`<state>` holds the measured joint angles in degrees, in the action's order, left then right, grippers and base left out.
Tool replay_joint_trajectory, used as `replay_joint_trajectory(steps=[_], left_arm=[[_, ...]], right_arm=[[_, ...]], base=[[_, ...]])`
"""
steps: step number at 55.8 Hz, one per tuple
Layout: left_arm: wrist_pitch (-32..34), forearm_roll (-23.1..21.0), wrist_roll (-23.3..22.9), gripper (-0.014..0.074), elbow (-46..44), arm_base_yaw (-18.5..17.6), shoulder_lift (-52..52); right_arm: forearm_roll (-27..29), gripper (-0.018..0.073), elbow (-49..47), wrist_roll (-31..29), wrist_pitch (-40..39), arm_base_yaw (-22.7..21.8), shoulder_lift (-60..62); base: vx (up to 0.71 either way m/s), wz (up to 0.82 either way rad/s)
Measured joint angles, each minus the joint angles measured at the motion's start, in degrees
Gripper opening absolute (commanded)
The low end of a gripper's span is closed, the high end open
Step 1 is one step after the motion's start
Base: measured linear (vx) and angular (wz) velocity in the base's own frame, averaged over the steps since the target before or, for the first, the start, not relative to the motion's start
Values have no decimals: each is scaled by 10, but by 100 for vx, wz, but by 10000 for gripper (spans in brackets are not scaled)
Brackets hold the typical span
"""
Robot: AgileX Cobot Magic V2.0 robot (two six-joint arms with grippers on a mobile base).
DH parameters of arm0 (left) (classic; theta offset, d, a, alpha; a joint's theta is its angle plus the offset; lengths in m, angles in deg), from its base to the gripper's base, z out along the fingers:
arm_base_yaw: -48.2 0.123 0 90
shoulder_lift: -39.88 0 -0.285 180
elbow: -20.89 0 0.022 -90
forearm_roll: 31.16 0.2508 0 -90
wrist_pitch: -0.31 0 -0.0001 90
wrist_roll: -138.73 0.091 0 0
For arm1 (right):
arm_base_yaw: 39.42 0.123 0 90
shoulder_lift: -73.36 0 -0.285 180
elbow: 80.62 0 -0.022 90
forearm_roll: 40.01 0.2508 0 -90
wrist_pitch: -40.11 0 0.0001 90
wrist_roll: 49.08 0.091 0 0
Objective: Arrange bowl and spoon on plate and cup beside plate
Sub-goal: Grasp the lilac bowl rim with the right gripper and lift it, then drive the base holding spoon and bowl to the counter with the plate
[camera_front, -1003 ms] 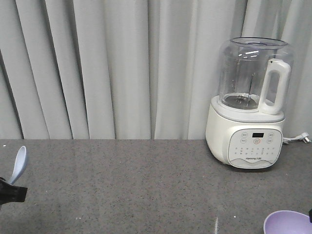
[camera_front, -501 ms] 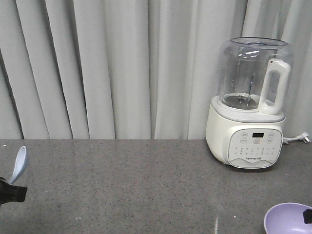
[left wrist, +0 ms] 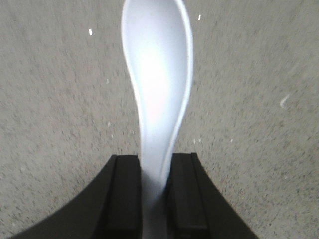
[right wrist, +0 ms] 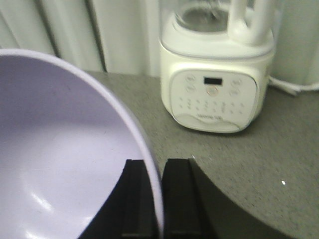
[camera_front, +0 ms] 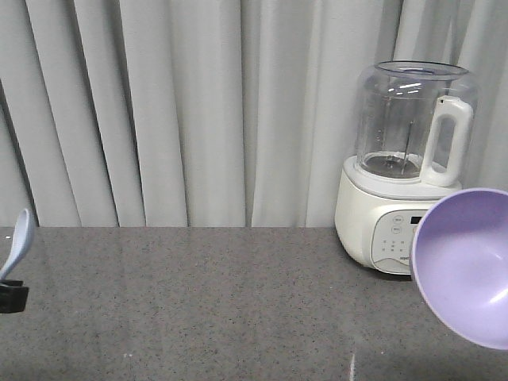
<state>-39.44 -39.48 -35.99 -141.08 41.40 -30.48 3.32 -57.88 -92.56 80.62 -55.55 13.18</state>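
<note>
My left gripper [left wrist: 154,169] is shut on the handle of the pale blue-white spoon [left wrist: 158,84], whose scoop points away from me above the grey counter. At the left edge of the front view the same spoon [camera_front: 19,242] stands upright over the black left gripper [camera_front: 11,298]. The lavender bowl [camera_front: 468,266] hangs tilted in the air at the right, its inside facing the camera. My right gripper [right wrist: 155,172] is shut on the bowl's rim [right wrist: 149,164], one finger inside and one outside. The plate and the cup are out of view.
A white blender [camera_front: 405,171] with a clear jug stands at the back right of the grey speckled counter [camera_front: 206,309], its cord trailing right. Grey curtains [camera_front: 182,111] hang behind the counter. In the right wrist view the blender [right wrist: 214,79] is close ahead.
The bowl has risen from the bottom right corner and tipped up to face the camera. The spoon and left gripper have shifted up and slightly left.
</note>
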Motion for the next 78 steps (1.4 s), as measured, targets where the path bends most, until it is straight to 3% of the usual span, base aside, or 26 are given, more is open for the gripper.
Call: replay_joint_trajectory(steps=[8,15,24,35,78], left_arm=[[9,0,13,-6,14,0,71],[32,-1,15,-6,68,-6,155],[75,-18,15,-4,144,-15,279],[126,-22,16,-4,185,-15,366],[117,-23,17,-4,189,-15,386]], right_arm=[[95,-10,63,-76,-8,1,89],[146,-9,108,-125,-27,26,136],[157,-9,115,-143,-35,65,167],[158,-9,115,-146,-56,71,182],[158,-9,115,-147,-62,71,182]], base=[[0,0],[0,0],[0,0],[0,0],[0,0]])
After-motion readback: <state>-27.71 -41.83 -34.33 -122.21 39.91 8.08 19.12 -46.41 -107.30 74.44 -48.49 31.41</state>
